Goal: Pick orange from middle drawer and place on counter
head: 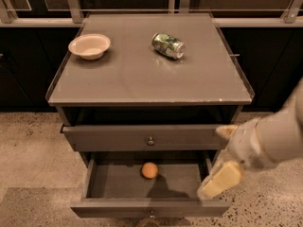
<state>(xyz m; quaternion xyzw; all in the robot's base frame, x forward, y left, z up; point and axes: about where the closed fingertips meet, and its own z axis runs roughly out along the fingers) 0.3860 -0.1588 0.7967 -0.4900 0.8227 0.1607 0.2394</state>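
Round orange (149, 170) in pulled-out middle drawer (118, 208), tool (214, 162) spread apart, empty, over drawer's right end

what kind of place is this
Probably an indoor office or lab-style room, not a home kitchen: a grey cabinet whose counter holds a bowl and a can, speckled concrete-like floor, metal posts behind. The gripper hangs over the right end of the open middle drawer, which holds the orange.

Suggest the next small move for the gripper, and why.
Probably shift the gripper left and slightly down toward the small round orange fruit. It lies alone in the open, wide dark grey-brown wooden middle drawer, while the gripper hangs by the drawer's right front corner, clear of the fruit.
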